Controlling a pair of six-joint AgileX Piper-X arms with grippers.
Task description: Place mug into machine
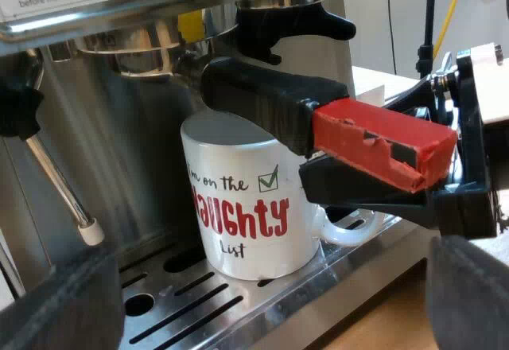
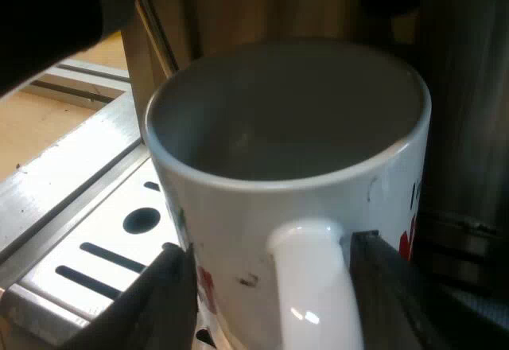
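Mug (image 1: 246, 199) sits on the drip tray (image 1: 183, 302) under the red-ended holder handle (image 1: 382, 139); placement isn't done yet. Right gripper (image 2: 272, 254) straddles the mug's handle (image 2: 310, 294), slack, not clamped; left gripper (image 1: 262, 286) wide, empty. Next: use right to move the mug further in under the holder's head, then back right straight out.

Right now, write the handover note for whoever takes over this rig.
Left pincer: open, holding nothing, facing the front of the machine.
Right pincer: open, fingers either side of the handle of the mug, one touching it, a gap at the other.
Mug: upright, empty, on the drip tray under the holder locked into the machine.
Done: mug is on the tray, but not yet far enough in.
Left: shift the mug further in under the holder's head, then draw the right pincer clear of the handle.
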